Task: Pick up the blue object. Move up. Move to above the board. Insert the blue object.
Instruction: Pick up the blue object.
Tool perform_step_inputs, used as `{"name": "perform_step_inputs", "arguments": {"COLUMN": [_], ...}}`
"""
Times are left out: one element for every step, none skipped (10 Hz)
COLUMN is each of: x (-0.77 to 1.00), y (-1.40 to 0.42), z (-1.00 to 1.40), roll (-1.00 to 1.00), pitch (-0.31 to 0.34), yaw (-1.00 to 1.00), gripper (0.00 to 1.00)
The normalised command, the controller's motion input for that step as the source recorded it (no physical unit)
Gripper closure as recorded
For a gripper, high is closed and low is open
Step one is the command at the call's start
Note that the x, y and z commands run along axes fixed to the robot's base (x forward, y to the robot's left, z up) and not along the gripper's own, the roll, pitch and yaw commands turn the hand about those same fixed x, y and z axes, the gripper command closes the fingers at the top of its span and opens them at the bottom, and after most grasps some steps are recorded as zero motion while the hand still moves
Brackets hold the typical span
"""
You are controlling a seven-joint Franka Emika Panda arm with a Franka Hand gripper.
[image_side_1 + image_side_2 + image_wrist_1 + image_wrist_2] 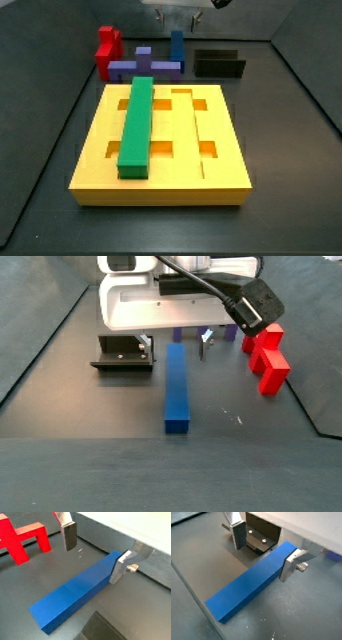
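The blue object (pixel 77 592) is a long blue bar lying flat on the dark floor; it also shows in the wrist view (pixel 254 579) and in both side views (pixel 177 381) (pixel 177 45). My gripper (pixel 95 554) is open and above the bar's middle. One finger (pixel 123 568) stands above and to one side of the bar, not touching it. The other finger (pixel 69 534) stands well clear of it. The gripper also shows in a side view (pixel 190 344). The yellow-orange board (pixel 214 150) lies nearer that camera, with a green bar (pixel 138 125) in one groove.
The dark fixture (pixel 261 537) stands just beside the bar's far end; it also shows in both side views (pixel 123 354) (pixel 221 63). A red block (pixel 23 539) (pixel 267 356) and a purple cross-shaped block (pixel 140 68) lie nearby.
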Motion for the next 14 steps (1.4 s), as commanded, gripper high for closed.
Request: {"name": "perform_step_inputs", "arguments": {"x": [0.04,0.09,0.0,-0.07,0.0,0.0,0.0,0.0,0.01,0.0,0.0,0.0,0.0,0.0], "y": [0.0,0.0,0.05,0.08,0.05,0.09,0.07,0.07,0.05,0.0,0.0,0.0,0.0,0.0], "z": [-0.23,-0.4,-0.45,-0.46,-0.48,-0.42,-0.33,-0.19,-0.02,-0.03,-0.03,-0.01,0.0,0.0], "roll": [-0.13,-0.21,-0.21,-0.15,-0.22,-0.28,-0.27,-0.21,-0.09,-0.01,0.0,0.03,0.02,0.0], "pitch": [-0.011,-0.071,-0.099,-0.12,-0.143,-0.164,-0.123,-0.06,0.0,0.0,0.0,0.0,0.0,0.0], "yaw": [0.0,-0.08,-0.15,-0.12,-0.11,-0.08,-0.06,-0.05,-0.04,0.0,0.0,0.0,0.0,0.0], "gripper": [0.0,0.0,0.0,0.0,0.0,0.0,0.0,0.0,0.0,0.0,0.0,0.0,0.0,0.0]}}
